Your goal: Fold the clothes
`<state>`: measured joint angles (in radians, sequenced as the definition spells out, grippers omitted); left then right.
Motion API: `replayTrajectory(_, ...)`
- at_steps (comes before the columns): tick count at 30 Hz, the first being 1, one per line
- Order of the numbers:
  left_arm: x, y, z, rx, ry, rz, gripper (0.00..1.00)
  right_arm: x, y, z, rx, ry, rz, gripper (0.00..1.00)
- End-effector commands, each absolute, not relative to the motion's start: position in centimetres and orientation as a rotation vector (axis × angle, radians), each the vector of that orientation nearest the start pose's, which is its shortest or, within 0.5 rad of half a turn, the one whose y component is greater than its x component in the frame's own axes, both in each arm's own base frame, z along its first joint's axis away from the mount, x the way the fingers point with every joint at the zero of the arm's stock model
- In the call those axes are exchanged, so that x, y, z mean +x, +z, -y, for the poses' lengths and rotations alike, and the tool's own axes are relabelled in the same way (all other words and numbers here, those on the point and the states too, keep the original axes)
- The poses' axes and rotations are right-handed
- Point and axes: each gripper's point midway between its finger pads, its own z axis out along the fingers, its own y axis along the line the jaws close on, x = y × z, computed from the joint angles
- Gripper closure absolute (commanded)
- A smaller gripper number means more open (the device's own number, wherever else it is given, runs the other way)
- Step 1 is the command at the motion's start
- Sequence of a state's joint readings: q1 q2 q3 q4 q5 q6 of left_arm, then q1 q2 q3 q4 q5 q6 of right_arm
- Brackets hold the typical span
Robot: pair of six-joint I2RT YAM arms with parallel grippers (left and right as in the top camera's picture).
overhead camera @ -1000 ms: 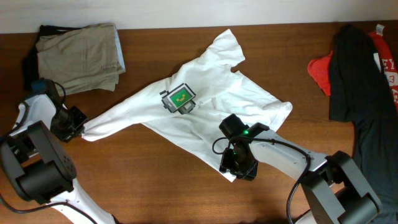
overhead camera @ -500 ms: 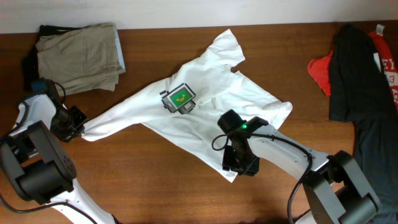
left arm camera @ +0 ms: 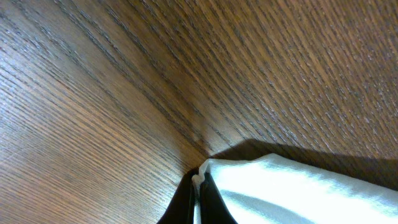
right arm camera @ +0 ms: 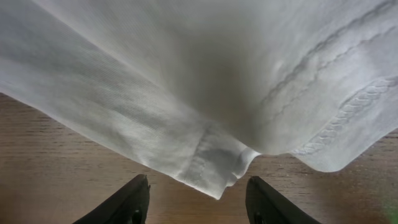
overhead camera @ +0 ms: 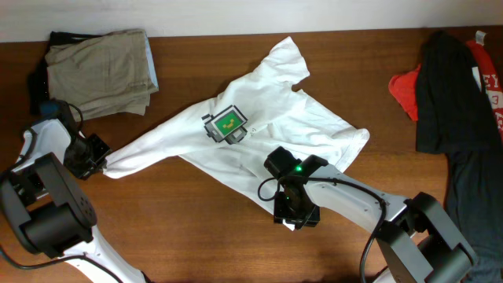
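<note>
A white T-shirt (overhead camera: 267,110) lies spread slantwise across the middle of the table, with a small green and grey print (overhead camera: 226,124) on it. My left gripper (overhead camera: 96,159) is shut on the tip of the shirt's left end; in the left wrist view the black fingers (left arm camera: 200,196) pinch the white cloth (left arm camera: 298,190). My right gripper (overhead camera: 295,214) is open over the shirt's lower corner. In the right wrist view its fingers (right arm camera: 196,198) stand apart on either side of the hemmed corner (right arm camera: 217,171), not holding it. Black (overhead camera: 452,102) and red (overhead camera: 405,90) garments lie at the right.
A folded khaki garment (overhead camera: 98,71) sits at the back left on a dark cloth (overhead camera: 37,79). The wall edge (overhead camera: 251,16) runs along the back. Bare brown wood (overhead camera: 196,228) shows in front of the shirt.
My right gripper has moved left and slightly forward along the shirt's lower corner. The left gripper and the shirt's left end have stayed put.
</note>
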<state>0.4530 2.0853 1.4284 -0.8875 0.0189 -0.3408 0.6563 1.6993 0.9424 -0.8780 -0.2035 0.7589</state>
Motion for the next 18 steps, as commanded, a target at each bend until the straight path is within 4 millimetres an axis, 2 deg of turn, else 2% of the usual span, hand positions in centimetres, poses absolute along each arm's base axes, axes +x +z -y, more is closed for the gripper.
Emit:
replayTrajectory(1, 32.1, -4.6, -16.4, -1.268, 0.027, -2.986, 0.99, 18.0, 0.4, -18.1, 0.195, 0.155, -3.322, 0.46)
replayTrajectory(8, 32.1, -4.6, -16.4, -1.269, 0.026, -2.985, 0.99, 17.9, 0.2, -18.2, 0.190, 0.167, -3.320, 0.48)
replayTrajectory(10, 32.1, -4.6, -16.4, -1.269, 0.027, -2.985, 0.99, 17.9, 0.2, -18.2, 0.191, 0.167, -3.320, 0.55)
replayTrajectory(13, 32.1, -4.6, -16.4, -1.269, 0.027, -2.986, 0.99, 17.9, 0.1, -18.2, 0.190, 0.169, -3.318, 0.55)
replayTrajectory(16, 32.1, -4.6, -16.4, -1.269, 0.027, -2.985, 0.99, 17.5, -1.0, -18.2, 0.204, 0.147, -3.363, 0.51)
replayTrajectory(18, 32.1, -4.6, -16.4, -1.269, 0.027, -2.985, 0.99, 17.7, -1.1, -17.9, 0.237, 0.163, -3.371, 0.55)
